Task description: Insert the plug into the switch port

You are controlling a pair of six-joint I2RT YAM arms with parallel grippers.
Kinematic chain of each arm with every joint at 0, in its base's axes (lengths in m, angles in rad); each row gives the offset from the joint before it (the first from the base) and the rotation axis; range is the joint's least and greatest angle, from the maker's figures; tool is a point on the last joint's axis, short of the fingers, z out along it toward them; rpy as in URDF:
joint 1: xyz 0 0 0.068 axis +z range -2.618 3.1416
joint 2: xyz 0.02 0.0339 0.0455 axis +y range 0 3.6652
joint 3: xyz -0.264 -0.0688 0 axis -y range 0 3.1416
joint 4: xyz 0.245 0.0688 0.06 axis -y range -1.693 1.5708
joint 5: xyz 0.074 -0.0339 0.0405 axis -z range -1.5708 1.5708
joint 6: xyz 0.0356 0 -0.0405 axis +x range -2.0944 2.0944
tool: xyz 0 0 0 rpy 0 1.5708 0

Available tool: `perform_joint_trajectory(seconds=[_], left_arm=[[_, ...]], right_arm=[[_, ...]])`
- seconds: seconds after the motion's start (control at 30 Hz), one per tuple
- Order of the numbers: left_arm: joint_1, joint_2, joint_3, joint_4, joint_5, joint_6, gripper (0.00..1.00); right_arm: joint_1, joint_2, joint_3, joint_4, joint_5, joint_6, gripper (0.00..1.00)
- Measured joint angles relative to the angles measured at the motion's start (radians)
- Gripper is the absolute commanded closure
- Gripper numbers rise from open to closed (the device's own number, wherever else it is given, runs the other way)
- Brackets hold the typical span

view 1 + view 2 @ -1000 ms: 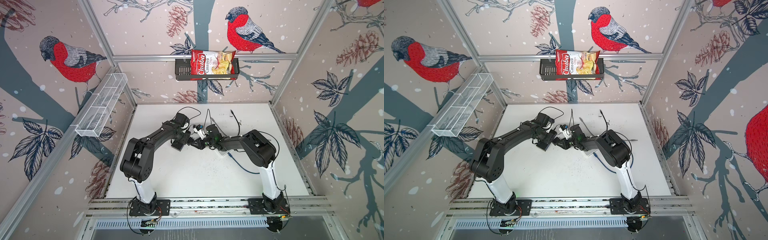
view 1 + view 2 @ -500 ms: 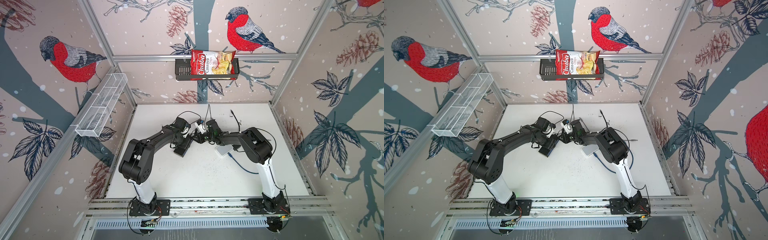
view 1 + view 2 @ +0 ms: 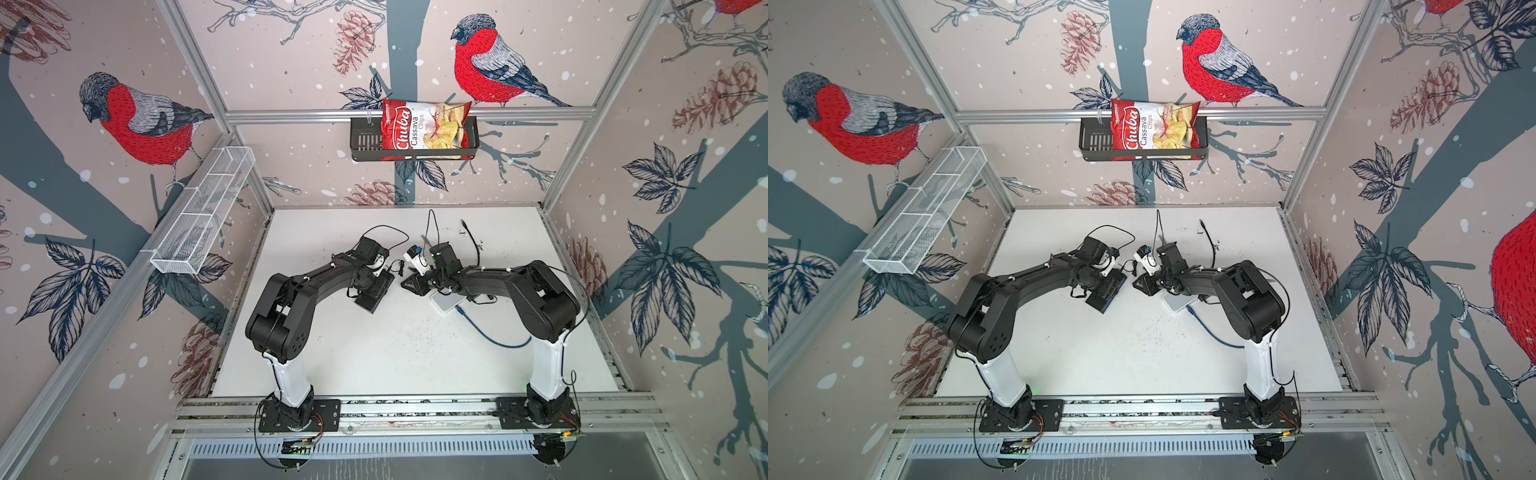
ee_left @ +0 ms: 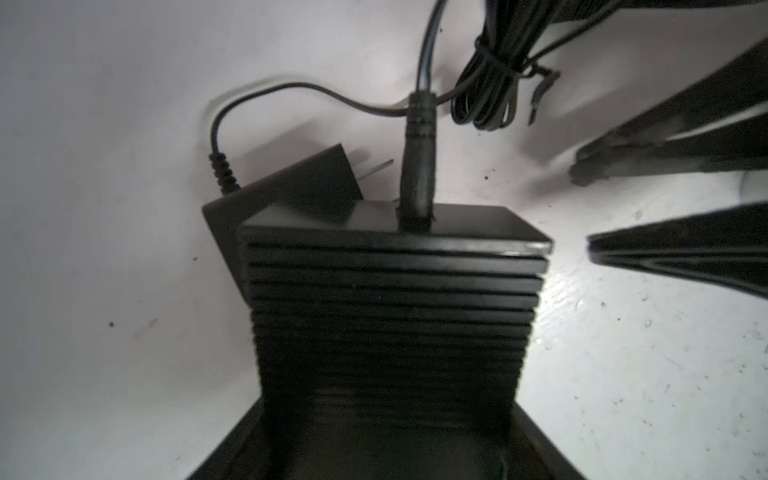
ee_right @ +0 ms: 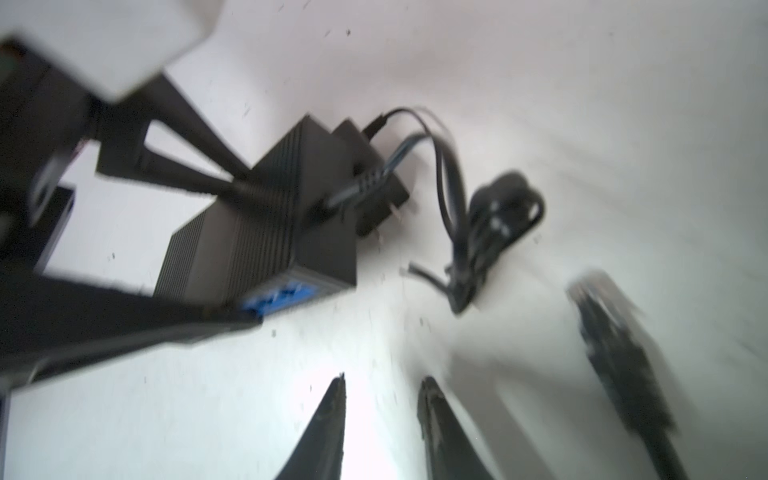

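**Plug seated in the switch's far end face**

Nearest you, a blue cable (image 3: 486, 332) curls over the bench (image 3: 353, 361) and runs up to a white box (image 3: 446, 301). In both top views that box lies to the right of the switch (image 3: 376, 293). Your right gripper (image 5: 384, 378) is between the box and the switch, its fingers a narrow gap apart with nothing in it.

Your left gripper (image 5: 254, 253) is clamped on the switch, a finger on either side. The switch's blue port face is on the side toward the white box.

The plug (image 4: 417, 166) stands straight out of the switch's far end face. Its long axis is in line with the switch's own, tip in the socket and cord end pointing away.

Just beyond that end lies the black adapter (image 4: 299, 187), prongs showing, then a tied coil of cord (image 4: 490, 91). Far behind the switch, a chip bag (image 3: 424, 131) sits in a wall basket (image 3: 361, 143).
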Motion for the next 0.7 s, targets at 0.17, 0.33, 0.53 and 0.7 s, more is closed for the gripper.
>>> perform_joint_trajectory(seconds=[0.17,0.33,0.53,0.7], left_arm=[[-0.024,0.035,0.025,0.022,-0.031,0.017,0.59],[-0.039,0.033,0.022,0.040,-0.052,0.023,0.59],[-0.030,-0.023,-0.018,-0.018,-0.011,0.023,0.59],[0.005,-0.095,-0.046,-0.059,0.007,0.023,0.59]], right_arm=[[-0.017,-0.100,-0.076,0.003,0.013,-0.051,0.68],[-0.031,-0.170,-0.129,0.012,0.011,-0.077,0.68],[-0.040,-0.218,-0.164,0.029,-0.075,-0.102,0.68],[-0.040,-0.249,-0.189,0.053,-0.088,-0.100,0.68]])
